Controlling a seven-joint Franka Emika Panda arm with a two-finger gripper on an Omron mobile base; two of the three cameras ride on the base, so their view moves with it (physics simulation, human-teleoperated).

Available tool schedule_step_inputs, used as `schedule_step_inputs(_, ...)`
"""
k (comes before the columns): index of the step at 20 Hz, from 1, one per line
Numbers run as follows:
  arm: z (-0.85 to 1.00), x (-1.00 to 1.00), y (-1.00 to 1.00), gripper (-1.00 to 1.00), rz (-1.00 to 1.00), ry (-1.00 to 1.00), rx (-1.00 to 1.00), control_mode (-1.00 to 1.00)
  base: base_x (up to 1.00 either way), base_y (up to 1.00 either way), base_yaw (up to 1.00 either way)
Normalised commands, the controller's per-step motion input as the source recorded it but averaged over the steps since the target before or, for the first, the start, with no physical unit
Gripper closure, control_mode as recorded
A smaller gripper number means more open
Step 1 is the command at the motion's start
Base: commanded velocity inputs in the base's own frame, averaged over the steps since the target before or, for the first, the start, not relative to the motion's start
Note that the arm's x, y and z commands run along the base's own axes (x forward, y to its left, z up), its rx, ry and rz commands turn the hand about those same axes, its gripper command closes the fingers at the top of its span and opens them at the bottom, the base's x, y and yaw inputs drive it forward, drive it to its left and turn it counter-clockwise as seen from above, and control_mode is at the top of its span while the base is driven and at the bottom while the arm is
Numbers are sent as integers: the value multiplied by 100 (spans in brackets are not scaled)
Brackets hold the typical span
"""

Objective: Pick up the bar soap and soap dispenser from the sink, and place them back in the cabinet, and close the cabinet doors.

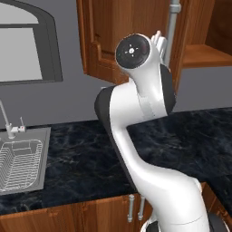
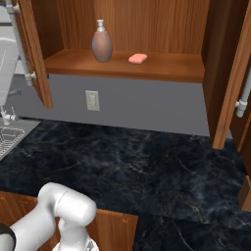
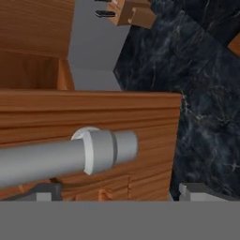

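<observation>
The brown soap dispenser [image 2: 102, 45] stands upright on the inner shelf of the open cabinet [image 2: 162, 68], with the salmon bar soap [image 2: 138, 58] lying just to its right. Both cabinet doors hang open: the left door [image 2: 35, 59] [image 1: 102, 41] and the right door [image 2: 234, 83]. My gripper [image 3: 122, 193] is open, up against the left door's outer face [image 3: 93, 117]. That door's silver bar handle [image 3: 70, 157] [image 1: 172, 27] ends in the space ahead of my fingertips [image 3: 46, 191]. My hand [image 1: 158, 40] is raised beside that handle. The sink [image 1: 22, 158] holds a wire rack.
A dark marble counter [image 2: 147, 162] runs under the cabinet. A wall outlet [image 2: 91, 100] sits below the shelf. A window [image 1: 25, 45] is above the sink, with the faucet [image 1: 7, 120] behind the basin. Lower cupboards with small silver handles [image 1: 131, 207] front the counter.
</observation>
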Motion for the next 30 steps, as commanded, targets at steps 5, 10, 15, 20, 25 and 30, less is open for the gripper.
schedule_step_inputs(5,-1,46,-37,-100,-2,0,16,-100,0,0,0)
schedule_step_inputs(10,-3,52,-29,-100,1,0,17,-100,0,0,0)
schedule_step_inputs(15,-1,53,-21,-100,12,0,16,-100,0,0,0)
schedule_step_inputs(20,-3,47,-19,-100,18,-1,13,-100,0,0,0)
schedule_step_inputs(25,-6,52,-26,-100,20,0,13,-100,0,0,0)
schedule_step_inputs(30,-5,47,-32,-100,14,0,7,-100,0,0,0)
